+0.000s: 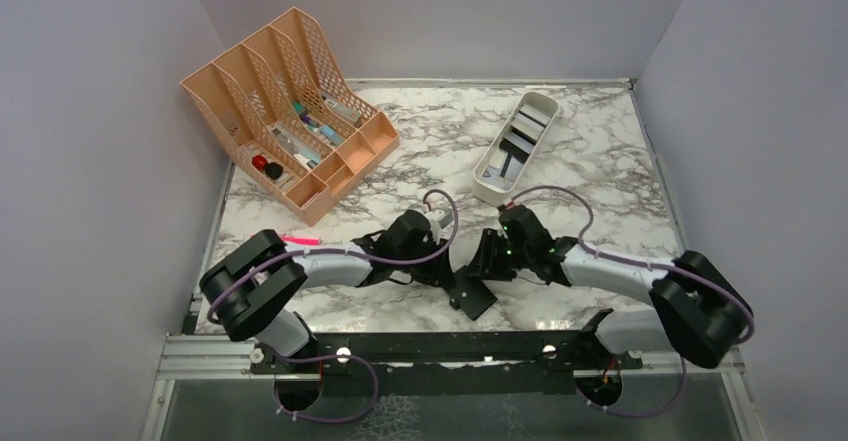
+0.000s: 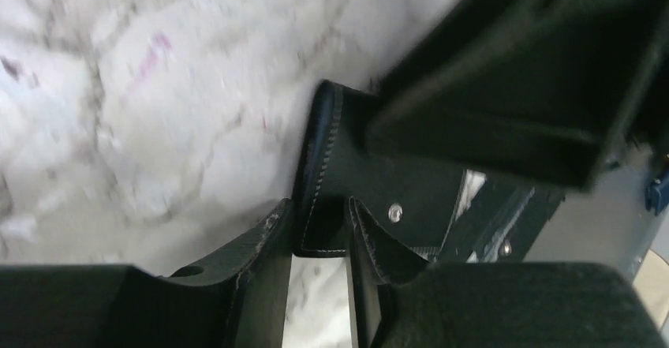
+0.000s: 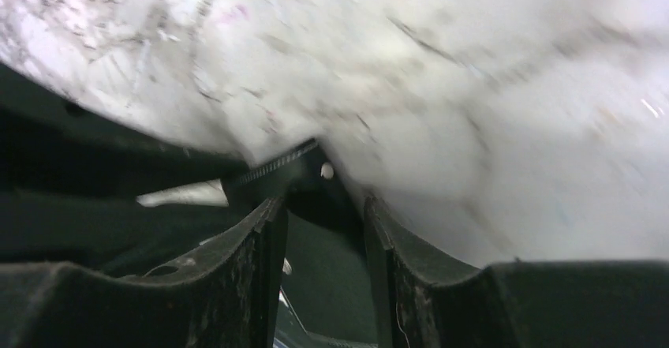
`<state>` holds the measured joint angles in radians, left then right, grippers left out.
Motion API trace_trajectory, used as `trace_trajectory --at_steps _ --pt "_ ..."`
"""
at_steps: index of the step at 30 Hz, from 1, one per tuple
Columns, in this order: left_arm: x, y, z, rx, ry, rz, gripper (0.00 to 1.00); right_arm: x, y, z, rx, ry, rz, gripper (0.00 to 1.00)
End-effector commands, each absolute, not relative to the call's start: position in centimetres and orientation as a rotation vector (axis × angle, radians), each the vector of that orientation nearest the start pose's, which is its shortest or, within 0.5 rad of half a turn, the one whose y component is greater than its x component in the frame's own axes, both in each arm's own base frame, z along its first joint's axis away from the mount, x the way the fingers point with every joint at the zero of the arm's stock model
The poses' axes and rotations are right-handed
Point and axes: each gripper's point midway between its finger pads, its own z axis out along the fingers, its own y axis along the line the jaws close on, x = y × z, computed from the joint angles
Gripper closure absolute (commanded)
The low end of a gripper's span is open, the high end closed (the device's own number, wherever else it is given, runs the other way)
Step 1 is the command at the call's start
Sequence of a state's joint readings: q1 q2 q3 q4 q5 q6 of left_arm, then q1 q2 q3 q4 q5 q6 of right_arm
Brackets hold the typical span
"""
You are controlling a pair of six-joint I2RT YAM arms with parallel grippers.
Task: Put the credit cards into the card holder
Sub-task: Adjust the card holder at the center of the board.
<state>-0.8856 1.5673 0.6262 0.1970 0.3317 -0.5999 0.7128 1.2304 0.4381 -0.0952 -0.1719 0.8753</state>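
The black stitched card holder [image 1: 472, 299] lies near the table's front, between the two arms. My left gripper [image 1: 447, 273] has its jaws a narrow way apart, and a corner of the holder [image 2: 325, 206] fills the gap between the fingertips. My right gripper [image 1: 490, 263] is closed the same way on the holder's dark panel [image 3: 323, 277], near a metal snap [image 3: 327, 171]. The right gripper's body shows in the left wrist view [image 2: 513, 72]. Several grey and dark credit cards [image 1: 522, 139] lie in a white tray [image 1: 488, 183] at the back right. I see no card at either gripper.
An orange mesh desk organiser [image 1: 290, 111] with pens and small items stands at the back left. Grey walls close the marble table [image 1: 600, 171] on three sides. The metal base rail [image 1: 450, 346] runs along the near edge.
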Motion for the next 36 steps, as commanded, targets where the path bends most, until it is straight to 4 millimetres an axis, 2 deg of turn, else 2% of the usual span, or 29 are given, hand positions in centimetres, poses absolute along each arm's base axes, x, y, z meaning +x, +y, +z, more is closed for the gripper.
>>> trace_trajectory --at_steps 1,4,7,10,12,14,17,20,23,27,31,36 --pt "14.1 -32.1 4.6 0.462 2.445 -1.153 0.69 19.4 28.2 5.2 -0.161 2.542 1.07 0.56" --pt "12.3 -32.1 4.9 0.384 2.43 -1.206 0.72 21.1 30.2 6.0 -0.301 2.516 1.082 0.57" --pt "11.2 -32.7 4.9 0.361 2.407 -1.247 0.73 23.5 31.2 7.8 -0.388 2.498 1.001 0.56" --pt "10.9 -33.3 5.9 0.417 2.367 -1.268 0.73 24.4 29.3 8.9 -0.326 2.547 0.822 0.54" --pt "12.0 -33.0 6.4 0.44 2.343 -1.177 0.72 24.0 26.9 9.8 -0.204 2.578 0.705 0.51" --pt "13.6 -32.3 7.1 0.468 2.33 -1.025 0.67 22.8 24.8 10.6 -0.051 2.591 0.661 0.49" --pt "15.6 -31.3 8.3 0.485 2.302 -0.863 0.62 19.8 23.4 11.1 0.134 2.584 0.771 0.48" --pt "16.5 -31.4 8.9 0.498 2.277 -0.819 0.6 17.0 22.3 10.2 0.389 2.617 0.872 0.48" --pt "16.7 -32.3 8.6 0.529 2.278 -0.83 0.58 14.4 21.8 9.2 0.579 2.675 0.947 0.48" --pt "16.7 -33.8 7.9 0.597 2.284 -0.869 0.56 12.6 21.4 8.9 0.725 2.633 1.074 0.47" --pt "16.8 -34.6 6.1 0.672 2.317 -0.858 0.54 11.1 20.5 6.9 0.86 2.663 1.055 0.47" --pt "16.6 -34.5 4.7 0.686 2.375 -0.836 0.54 10.1 20.8 4.5 0.928 2.728 1.036 0.46"
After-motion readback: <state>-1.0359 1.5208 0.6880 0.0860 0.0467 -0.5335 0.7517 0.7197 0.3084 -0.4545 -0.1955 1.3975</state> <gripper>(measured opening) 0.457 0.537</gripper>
